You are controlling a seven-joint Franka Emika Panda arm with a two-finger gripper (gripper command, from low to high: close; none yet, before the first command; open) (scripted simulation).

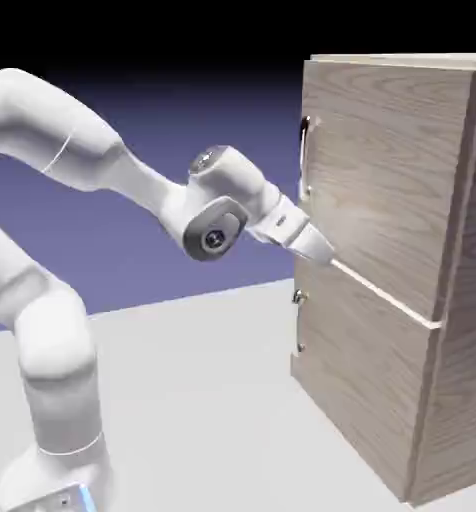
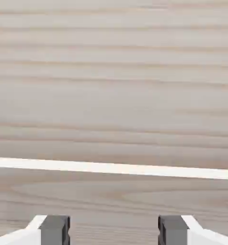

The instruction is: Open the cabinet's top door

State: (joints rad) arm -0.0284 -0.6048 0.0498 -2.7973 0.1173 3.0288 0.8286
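From the left the white jointed arm [image 1: 102, 165] reaches across the bare grey table [image 1: 202, 400] to the tall light-brown wood-grain cabinet [image 1: 382, 330] on the right. Its larger upper wood-grain panel, the top door [image 1: 382, 190], sits shut, slim silver bar handle [image 1: 304, 145] above the claw. The two-finger claw [image 1: 320, 250] points at the pale seam [image 2: 111, 168] between the doors, fingertips [image 2: 54, 228] spread wide, gripping nothing.

You see a plain backdrop [image 1: 182, 120] behind everything: nearly black along the top of the frame, it fades through deep blue to violet toward the middle left. Below it, a pale grey tabletop [image 1: 202, 400] fills the lower half, evenly lit, smooth and unmarked.
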